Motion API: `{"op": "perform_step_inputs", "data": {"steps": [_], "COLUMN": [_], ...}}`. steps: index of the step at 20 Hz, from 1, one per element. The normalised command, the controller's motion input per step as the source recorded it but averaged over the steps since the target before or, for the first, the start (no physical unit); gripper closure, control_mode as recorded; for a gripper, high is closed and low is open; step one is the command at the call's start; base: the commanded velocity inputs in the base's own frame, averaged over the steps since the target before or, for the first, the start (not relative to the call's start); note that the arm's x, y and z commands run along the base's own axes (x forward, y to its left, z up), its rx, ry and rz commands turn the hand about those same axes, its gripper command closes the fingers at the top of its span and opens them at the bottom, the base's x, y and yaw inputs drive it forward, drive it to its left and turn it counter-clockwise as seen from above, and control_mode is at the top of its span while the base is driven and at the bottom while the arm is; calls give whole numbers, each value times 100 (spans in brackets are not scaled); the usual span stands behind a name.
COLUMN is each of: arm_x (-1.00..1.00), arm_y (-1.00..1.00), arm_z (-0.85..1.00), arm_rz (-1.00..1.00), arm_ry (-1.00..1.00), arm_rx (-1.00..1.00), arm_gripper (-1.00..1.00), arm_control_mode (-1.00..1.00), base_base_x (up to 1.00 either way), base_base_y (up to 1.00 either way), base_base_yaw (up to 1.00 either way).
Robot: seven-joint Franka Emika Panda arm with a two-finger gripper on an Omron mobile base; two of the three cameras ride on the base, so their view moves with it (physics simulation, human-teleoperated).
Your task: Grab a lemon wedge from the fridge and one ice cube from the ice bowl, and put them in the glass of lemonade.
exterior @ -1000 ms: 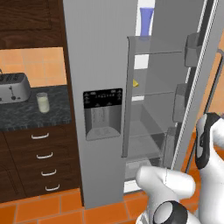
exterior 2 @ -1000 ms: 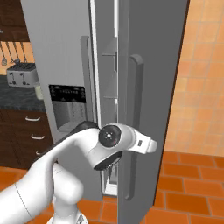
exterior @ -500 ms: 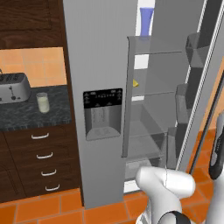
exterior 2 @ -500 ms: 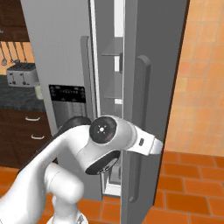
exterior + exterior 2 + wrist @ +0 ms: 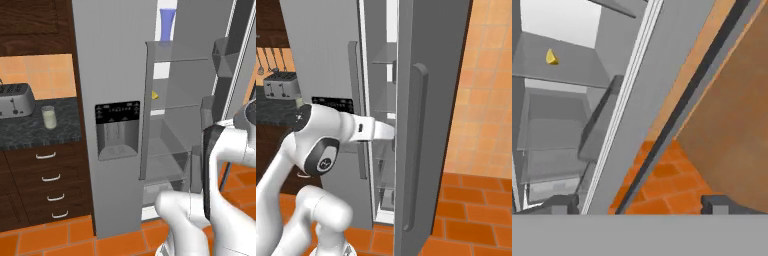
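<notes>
Gripper: jaws apart, nothing held, beside edge of open right fridge door. Arm stretched level toward door gap, hand rolled. Lemon wedge: far, on upper shelf. Judged light, small, slippery, soft; pinch across flat sides, gently.

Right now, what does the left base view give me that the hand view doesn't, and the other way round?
Left base view alone: the glass of lemonade on the dark counter beside a toaster, the dispenser panel on the shut door, and a blue cup on the top shelf. Hand view alone: the open gripper, its fingertips wide apart with nothing between them, and the orange floor past the open door's edge. Both: the fridge interior with the lemon wedge on a shelf.
</notes>
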Motion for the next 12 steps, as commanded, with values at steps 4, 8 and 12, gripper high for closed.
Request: {"op": "perform_step_inputs", "data": {"steps": [4,8,12], "arm_x": [87,99,84], "arm_y": [99,72,22], "arm_z": [0,0,-2], "arm_rz": [-2,-8,-12], "arm_ry": [15,20,21], "arm_rx": [-30,-20,-18], "arm_gripper": [-100,-100,-100], "arm_control_mode": [-100,-100,-100], "base_base_x": [0,0,0], "base_base_y": [0,0,0], "base_base_yaw": [0,0,0]}}
